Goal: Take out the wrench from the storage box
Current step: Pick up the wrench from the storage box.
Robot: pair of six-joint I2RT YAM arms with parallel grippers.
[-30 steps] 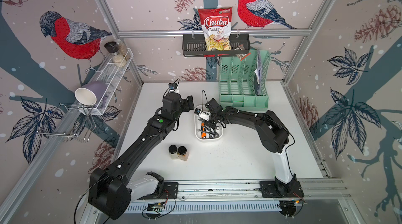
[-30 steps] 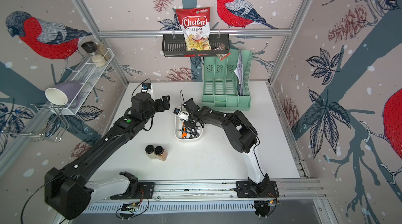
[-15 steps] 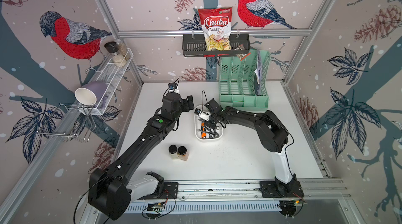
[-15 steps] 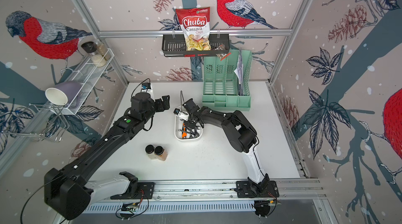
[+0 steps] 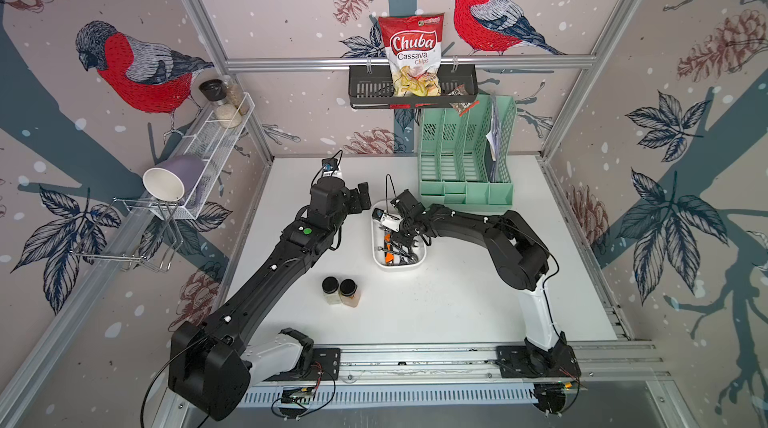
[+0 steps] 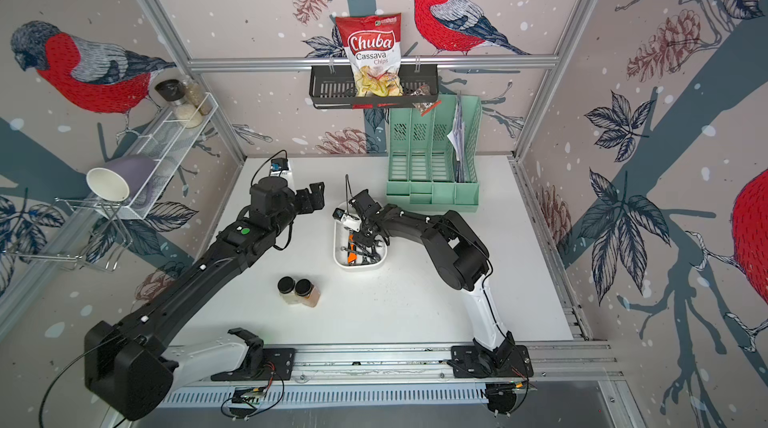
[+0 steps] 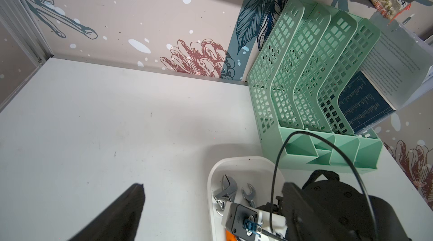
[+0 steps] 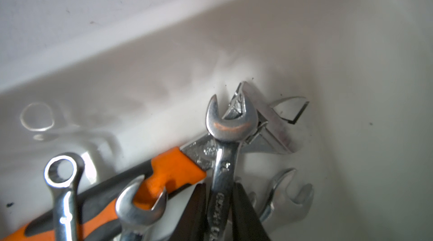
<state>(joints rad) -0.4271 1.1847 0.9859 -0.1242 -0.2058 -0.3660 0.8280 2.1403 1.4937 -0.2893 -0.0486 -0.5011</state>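
The white storage box (image 5: 399,267) (image 6: 360,265) lies mid-table and holds several steel wrenches and an orange-handled adjustable wrench (image 8: 164,174). My right gripper (image 5: 405,234) (image 6: 365,234) reaches down into the box. In the right wrist view its black fingers (image 8: 199,207) press both sides of the shaft of an open-ended wrench (image 8: 225,157), and the right gripper (image 8: 220,204) is shut on it. The wrench's head rests over the adjustable wrench's jaw. My left gripper (image 5: 359,201) (image 7: 215,204) hovers open just left of the box's far end, holding nothing.
Two spice jars (image 5: 340,290) stand in front of the box. A mint-green organizer (image 5: 465,164) sits right behind it. A black wall basket (image 5: 370,91) with a chips bag hangs above. A wire shelf (image 5: 199,155) with a cup lines the left wall.
The right gripper's jaws have narrowed onto the wrench shaft inside the box. Both arms otherwise stay where they were.
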